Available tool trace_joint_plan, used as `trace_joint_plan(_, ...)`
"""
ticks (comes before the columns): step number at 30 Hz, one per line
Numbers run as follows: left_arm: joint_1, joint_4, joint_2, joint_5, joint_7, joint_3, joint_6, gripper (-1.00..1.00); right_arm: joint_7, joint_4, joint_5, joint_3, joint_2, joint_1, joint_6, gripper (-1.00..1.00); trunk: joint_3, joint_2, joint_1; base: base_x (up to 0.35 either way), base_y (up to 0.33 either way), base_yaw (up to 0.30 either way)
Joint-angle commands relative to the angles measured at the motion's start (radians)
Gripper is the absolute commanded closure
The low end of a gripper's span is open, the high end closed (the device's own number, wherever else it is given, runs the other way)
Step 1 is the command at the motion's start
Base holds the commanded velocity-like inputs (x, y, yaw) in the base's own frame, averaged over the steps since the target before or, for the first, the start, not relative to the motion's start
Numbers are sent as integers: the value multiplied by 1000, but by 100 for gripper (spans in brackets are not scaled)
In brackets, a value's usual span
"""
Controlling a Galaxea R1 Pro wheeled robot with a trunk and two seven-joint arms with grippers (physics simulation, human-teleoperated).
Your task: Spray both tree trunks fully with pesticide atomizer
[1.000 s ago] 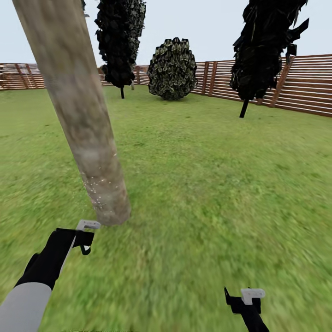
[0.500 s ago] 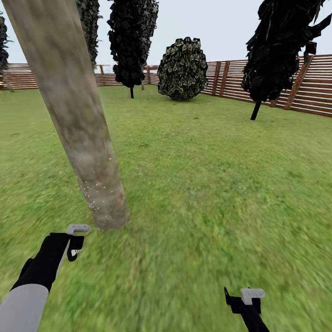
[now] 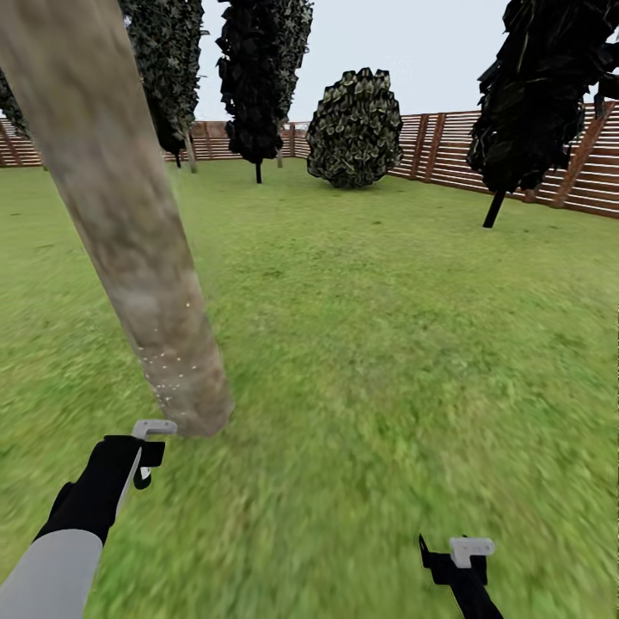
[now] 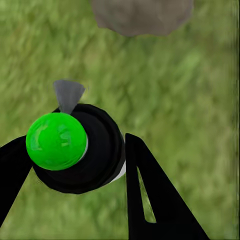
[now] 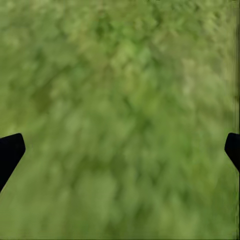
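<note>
Atomizer [image 4: 75,150] sits between the left gripper [image 4: 75,165] fingers, green cap toward the wrist camera, grey nozzle pointing at the trunk base; fingers closed against the black body on both sides, so it's gripped, no gap visible. In the head view the left gripper [image 3: 148,447] is at about 7 o'clock, just beside the foot of the tree trunk [image 3: 129,232], which rises toward 11 o'clock; pale specks dot only the lowest part of the trunk, everything above looks bare.

Right gripper [image 3: 460,559] at 5 o'clock, spread wide over bare grass [image 3: 387,344], holding nothing; in its wrist view just the two finger tips [image 5: 10,150] at the edges.

Risks, my read:
- nozzle aimed low; spray likely lands on the base or grass, upper trunk stays uncovered unless the arm lifts and sweeps
- gripper very close to the trunk; raising or swinging it could clip the bark and twist the atomizer in the grip
- grip is on a round body; a knock could rotate it and throw the nozzle off target
- one side only gets hit from this stance; far side probably needs a base move

Fence [image 3: 516,163] and dark conifers [image 3: 258,77] at 12 to 2 o'clock, well apart, no concern.
</note>
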Motion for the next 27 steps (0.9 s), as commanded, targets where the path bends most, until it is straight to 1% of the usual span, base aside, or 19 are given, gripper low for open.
trace_joint_plan(1, 0, 0, 0, -1, 0, 0, 0, 100, 0, 0, 0, 0, 0, 0, 0, -100, 0, 0, 0, 107, -262, 0)
trace_joint_plan(10, -1, -1, 1, -3, 0, 0, 0, 100, 0, 1, 0, 0, 0, 0, 0, -100, 0, 0, 0, 114, -262, 8)
trace_joint_plan(21, -1, -1, 2, -2, 1, 1, 0, 100, 0, 1, 0, 0, 1, 0, 0, -100, 0, 0, 0, 11, -269, 259)
trace_joint_plan(25, 0, 7, 1, 2, -1, 3, 1, 100, 0, 1, 0, 0, 1, 0, 0, -100, 0, 0, 0, 0, -47, 277)
trace_joint_plan(26, 2, 31, 2, 4, -1, 4, 0, 100, 0, 1, 0, 0, 1, 0, 0, -100, 0, 0, 0, 0, -10, 278)
trace_joint_plan(27, 7, 87, 3, 4, -1, 6, -21, 100, 0, 1, 0, 0, 0, 0, 0, -100, 0, 0, 0, 0, -4, 276)
